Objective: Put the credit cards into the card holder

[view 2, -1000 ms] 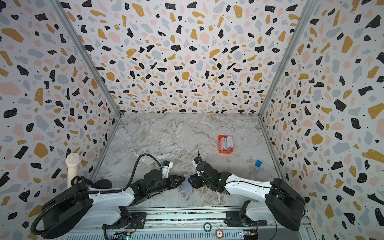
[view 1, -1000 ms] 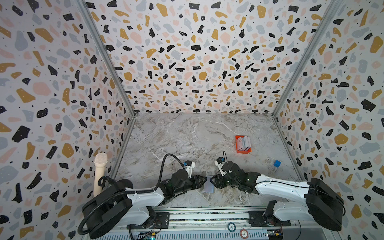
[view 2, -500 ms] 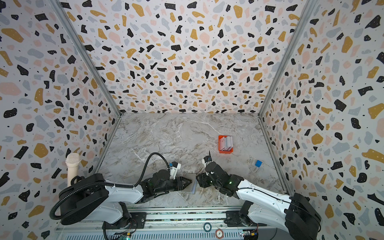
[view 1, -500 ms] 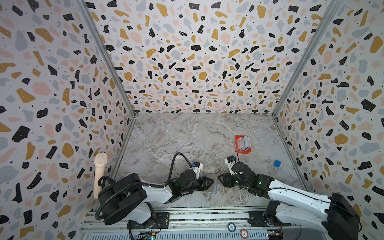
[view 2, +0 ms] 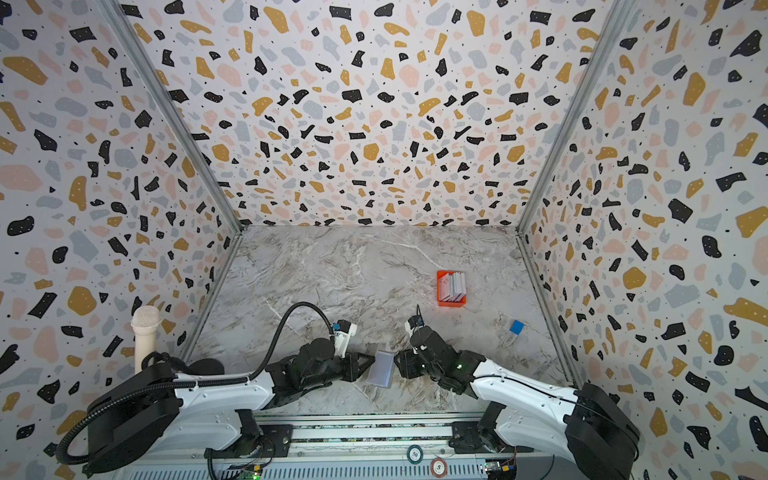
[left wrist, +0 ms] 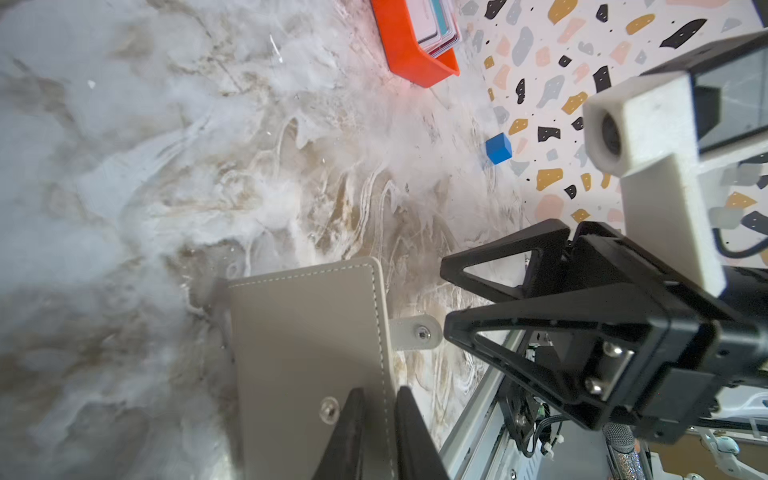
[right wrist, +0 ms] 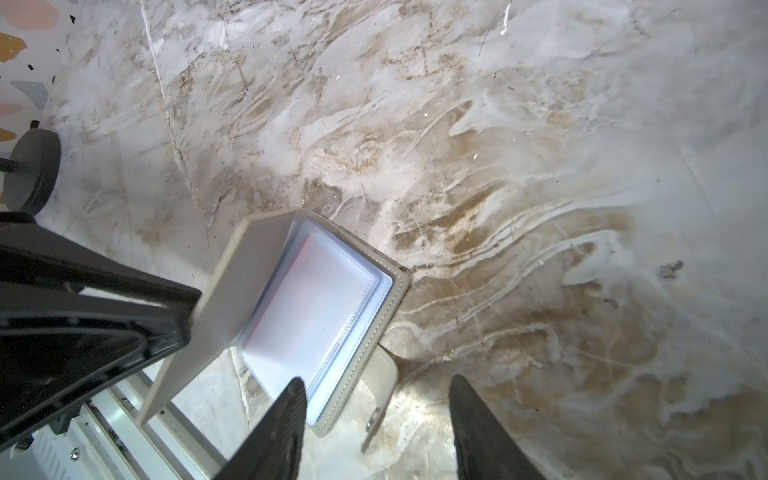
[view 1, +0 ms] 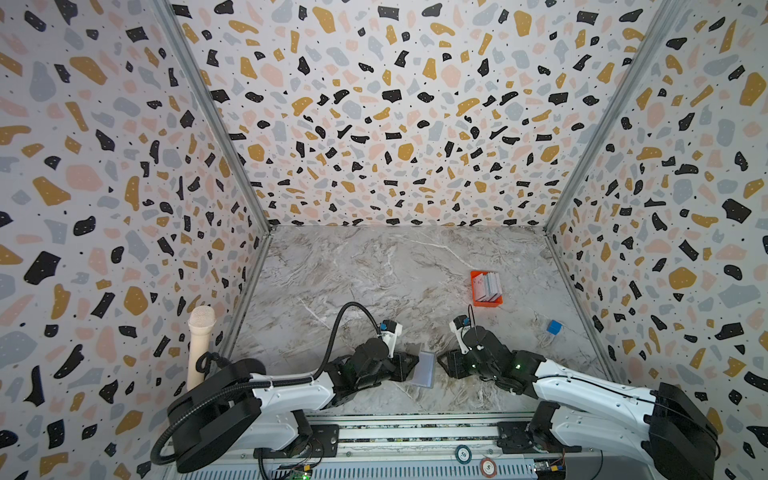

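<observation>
My left gripper (left wrist: 380, 392) is pinched shut on the grey cover of the card holder (view 1: 424, 369), holding it raised, with pale clear pockets showing inside. My right gripper (right wrist: 380, 415) stands partly open and empty, just beside it. The holder sits near the table's (view 1: 374, 270) front edge. The credit cards (view 1: 487, 286) stand in an orange tray (view 1: 485, 303) farther back, with bare marble between.

You look into a booth closed on three sides by walls (view 1: 395, 124) papered in a terrazzo print: ochre, pink, grey and black flecks on white. Silver metal strips (view 1: 212, 116) run down both back corners. The floor (view 1: 374, 266) under your work is a grey-white marble-look slab with brown veins. Light is bright and even, with a soft sheen on the slab.
</observation>
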Available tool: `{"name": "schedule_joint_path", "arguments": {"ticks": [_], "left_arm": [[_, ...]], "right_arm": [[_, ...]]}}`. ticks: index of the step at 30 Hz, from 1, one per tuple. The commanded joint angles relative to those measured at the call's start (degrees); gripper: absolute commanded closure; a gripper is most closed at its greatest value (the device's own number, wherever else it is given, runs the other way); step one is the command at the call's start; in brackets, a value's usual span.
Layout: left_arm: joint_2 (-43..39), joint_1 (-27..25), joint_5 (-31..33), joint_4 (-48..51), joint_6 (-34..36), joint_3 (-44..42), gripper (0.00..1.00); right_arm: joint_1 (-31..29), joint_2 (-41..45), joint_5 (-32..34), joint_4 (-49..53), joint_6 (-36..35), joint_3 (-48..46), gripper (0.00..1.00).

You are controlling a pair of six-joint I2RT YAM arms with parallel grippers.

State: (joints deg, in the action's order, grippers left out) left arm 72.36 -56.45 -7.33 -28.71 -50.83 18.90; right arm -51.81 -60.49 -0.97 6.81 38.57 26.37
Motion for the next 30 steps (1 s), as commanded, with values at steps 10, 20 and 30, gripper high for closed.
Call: {"name": "schedule_joint_path", "arguments": {"ticks": [10,20,30], "left_arm": [[6.17,-1.01,-2.57,2.92,3.7,-0.11,1.0],[6.09,-0.97,-2.07,1.33,2.56,-1.31,1.0],[6.29,-0.96,-1.97,0.76,2.47,-1.23,1.0]], "right_arm": [[0.13,-2.74,-3.0,-3.38,1.57,-0.77,0.45],[-1.37,-6.68,-8.05,-12.72,6.26,-3.37,0.43],[-4.0,-6.97,-7.33,-10.2,7.91,-2.72,0.59]]}}
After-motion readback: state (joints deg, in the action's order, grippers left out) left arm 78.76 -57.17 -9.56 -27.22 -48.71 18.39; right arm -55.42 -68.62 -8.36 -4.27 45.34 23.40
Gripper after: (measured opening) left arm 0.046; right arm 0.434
